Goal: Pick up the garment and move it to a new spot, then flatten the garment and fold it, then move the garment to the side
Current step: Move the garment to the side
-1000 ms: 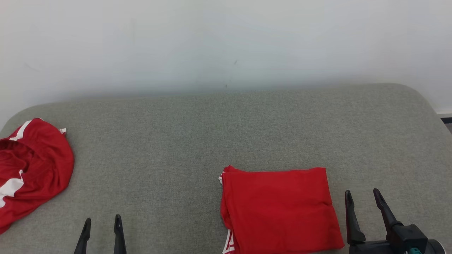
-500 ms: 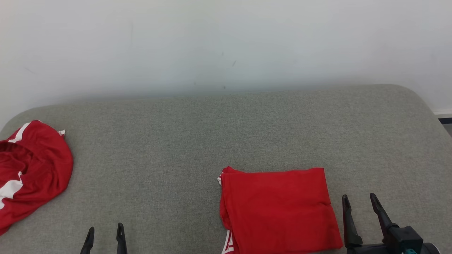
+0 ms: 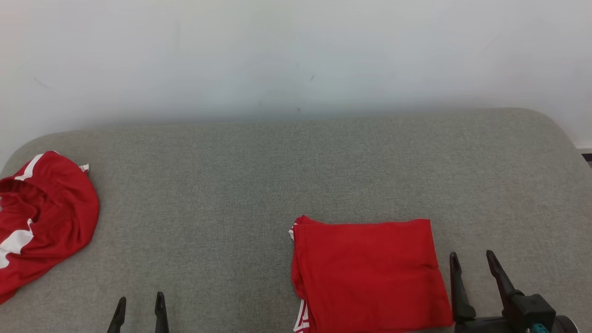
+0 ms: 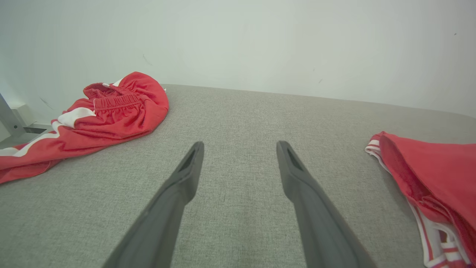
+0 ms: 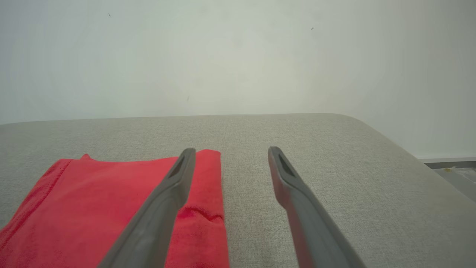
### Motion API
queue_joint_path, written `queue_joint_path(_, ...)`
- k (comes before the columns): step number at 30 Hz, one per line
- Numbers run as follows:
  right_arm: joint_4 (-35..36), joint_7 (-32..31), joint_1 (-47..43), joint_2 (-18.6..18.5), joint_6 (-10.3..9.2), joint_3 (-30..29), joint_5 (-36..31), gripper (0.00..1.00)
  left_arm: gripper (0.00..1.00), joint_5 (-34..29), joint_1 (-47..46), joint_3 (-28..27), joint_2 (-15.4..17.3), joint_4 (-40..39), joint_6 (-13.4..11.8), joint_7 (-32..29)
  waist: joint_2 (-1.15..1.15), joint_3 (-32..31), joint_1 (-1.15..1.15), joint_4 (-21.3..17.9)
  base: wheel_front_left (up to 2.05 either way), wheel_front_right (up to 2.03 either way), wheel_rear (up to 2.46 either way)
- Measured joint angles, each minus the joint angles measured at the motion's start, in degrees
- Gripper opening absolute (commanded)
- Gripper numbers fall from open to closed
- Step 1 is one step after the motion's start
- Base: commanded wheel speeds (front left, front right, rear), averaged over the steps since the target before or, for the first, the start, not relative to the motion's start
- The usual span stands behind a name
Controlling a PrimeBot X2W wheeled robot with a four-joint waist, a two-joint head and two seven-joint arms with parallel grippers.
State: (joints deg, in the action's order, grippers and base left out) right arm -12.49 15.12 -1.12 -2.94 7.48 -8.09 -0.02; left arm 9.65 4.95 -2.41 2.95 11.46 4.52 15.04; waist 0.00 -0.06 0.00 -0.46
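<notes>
Where it lies right of centre near the front of the grey fabric-covered counter, the folded garment is a flat red rectangle with white-striped trim showing at its near left corner. Just beside its right edge hovers the right tool, fingers spread apart and holding nothing; in the right wrist view one finger overlaps the cloth's edge. The left tool stands well to the garment's left, equally spread and empty. Far left, a crumpled red garment with white stripes lies near the counter's rounded corner. Behind is a pale wall.
</notes>
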Motion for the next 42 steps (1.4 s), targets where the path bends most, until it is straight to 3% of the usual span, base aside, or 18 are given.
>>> queue_joint_path(4,1.1,-1.1,0.5,0.0,0.0,0.4,0.0,1.0,1.0,0.0,-0.1,0.1,0.0,-0.3,-0.1,0.0,0.0,0.3,0.0,0.2,0.0,0.0,0.0)
queue_joint_path(7,2.9,-6.5,1.5,0.0,0.0,-0.1,0.7,1.0,1.0,0.0,-0.2,0.2,0.0,-0.6,-0.1,0.0,0.0,0.7,0.0,0.4,0.0,0.0,0.0)
queue_joint_path(16,11.3,-40.7,3.6,-1.2,0.0,-3.1,5.9,1.0,1.0,-0.8,-1.7,1.2,0.0,1.5,0.1,0.0,0.0,3.2,0.0,1.2,0.0,0.0,0.0)
queue_joint_path(22,16.1,-55.9,3.3,-2.5,0.0,-3.9,7.0,1.0,1.0,-1.1,-4.1,2.5,0.2,4.2,0.6,0.0,0.0,4.7,0.01,3.1,0.0,0.0,0.0)
queue_joint_path(31,17.3,-62.3,2.4,-2.4,0.0,-3.8,7.8,1.0,1.0,-1.1,-5.1,2.6,0.5,4.0,1.0,0.0,0.0,6.3,0.01,5.0,0.0,0.0,0.0)
queue_joint_path(42,4.6,-63.7,11.3,-5.4,-0.01,-1.4,8.8,1.0,1.0,-1.6,-6.6,2.6,0.7,2.9,1.0,0.0,0.0,9.4,0.01,5.6,0.0,0.0,0.0)
